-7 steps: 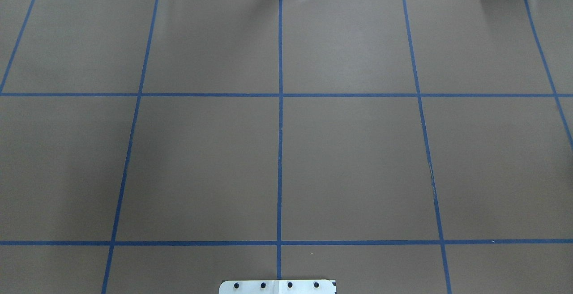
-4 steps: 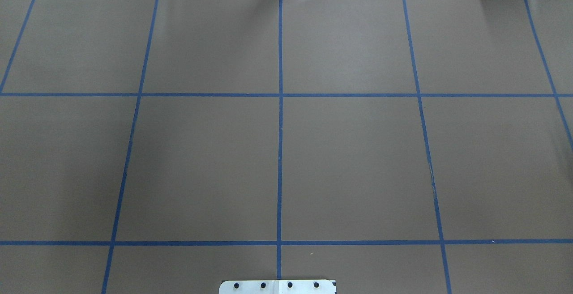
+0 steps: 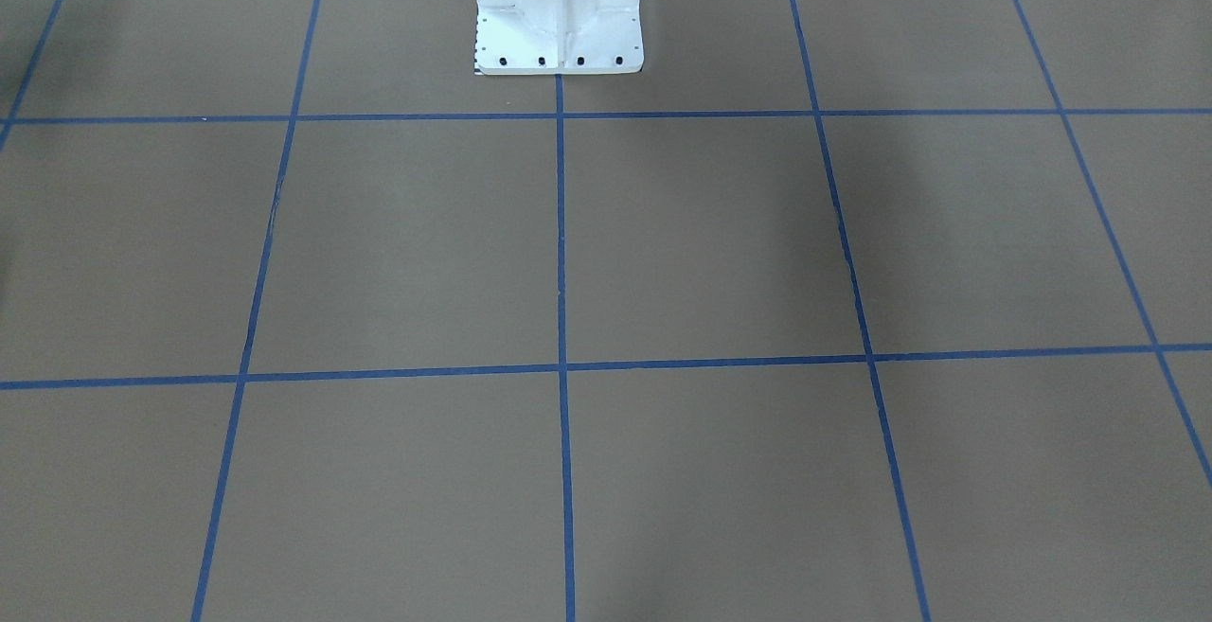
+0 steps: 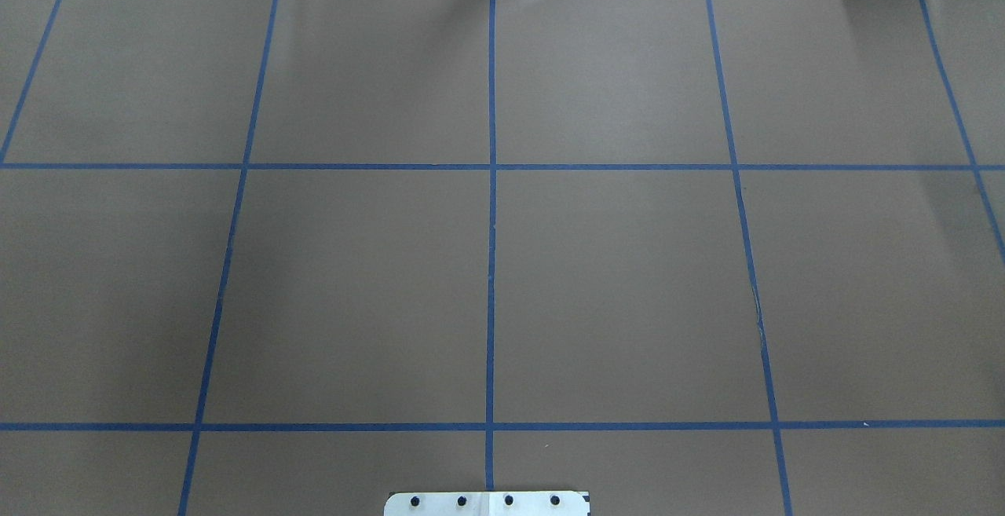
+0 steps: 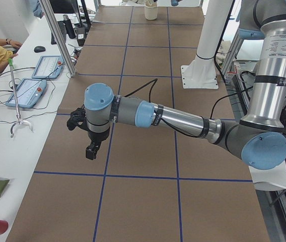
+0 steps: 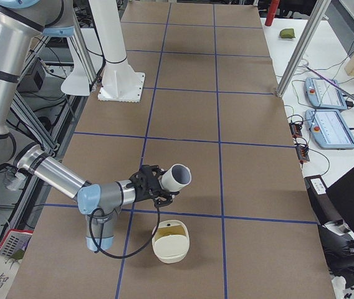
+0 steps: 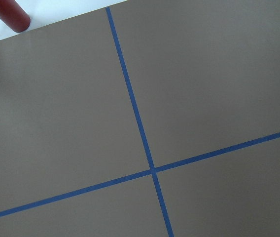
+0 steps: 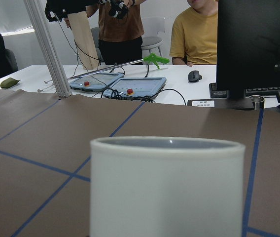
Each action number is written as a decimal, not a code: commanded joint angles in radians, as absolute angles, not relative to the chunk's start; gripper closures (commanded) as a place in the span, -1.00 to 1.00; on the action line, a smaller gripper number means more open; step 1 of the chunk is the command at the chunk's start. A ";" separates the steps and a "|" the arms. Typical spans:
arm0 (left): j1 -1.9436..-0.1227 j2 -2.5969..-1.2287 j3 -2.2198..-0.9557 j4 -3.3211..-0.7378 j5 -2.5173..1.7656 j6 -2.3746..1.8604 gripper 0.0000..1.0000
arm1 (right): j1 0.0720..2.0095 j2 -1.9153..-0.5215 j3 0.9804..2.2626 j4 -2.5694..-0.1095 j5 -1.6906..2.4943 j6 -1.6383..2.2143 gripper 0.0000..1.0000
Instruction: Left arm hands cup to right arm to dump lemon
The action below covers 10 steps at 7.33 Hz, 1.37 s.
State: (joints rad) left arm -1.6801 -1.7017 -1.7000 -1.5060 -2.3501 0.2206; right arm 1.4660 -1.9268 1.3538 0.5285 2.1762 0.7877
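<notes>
Exterior right view: the right arm reaches over the bench near its right end, about midway between the robot-side and operators' edges. The cup sits at the right gripper, clear of the surface. The fingers grip it. The right wrist view shows only the cup's outer wall and a level rim, but the exterior view shows it tipped; its contents are hidden. Just beside it, nearer the right-end edge, a cream container rests on the bench. A yellow-green patch inside may be the lemon, but it is too small to confirm.

Exterior left view: the left arm hangs over the left end, toward the operators' edge. The left gripper points down with nothing visible in it; spread or closed, cannot tell.

Step judged: the dump. Centre the mouth above the container before rolling the wrist, keep the rim low over the opening, turn slowly until the mouth faces down, then pause, since a slice may wedge against the wall.
</notes>
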 commanded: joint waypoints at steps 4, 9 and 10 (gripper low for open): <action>-1.678 -1.704 -1.703 -1.511 -2.350 0.221 -1.00 | 1.404 -1.541 1.413 0.097 2.116 0.744 1.00; -1.677 -1.724 -1.712 -1.526 -2.433 0.218 -1.00 | 0.900 -1.301 1.402 -0.119 1.526 0.704 1.00; -1.666 -1.741 -1.716 -1.578 -2.433 0.133 -1.00 | 0.815 -1.251 1.399 -0.161 1.426 0.678 1.00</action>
State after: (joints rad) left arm -1.6737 -1.7252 -1.7111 -1.5369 -2.4276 0.1971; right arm 0.9254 -1.3132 1.4032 -0.1064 1.5569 0.6985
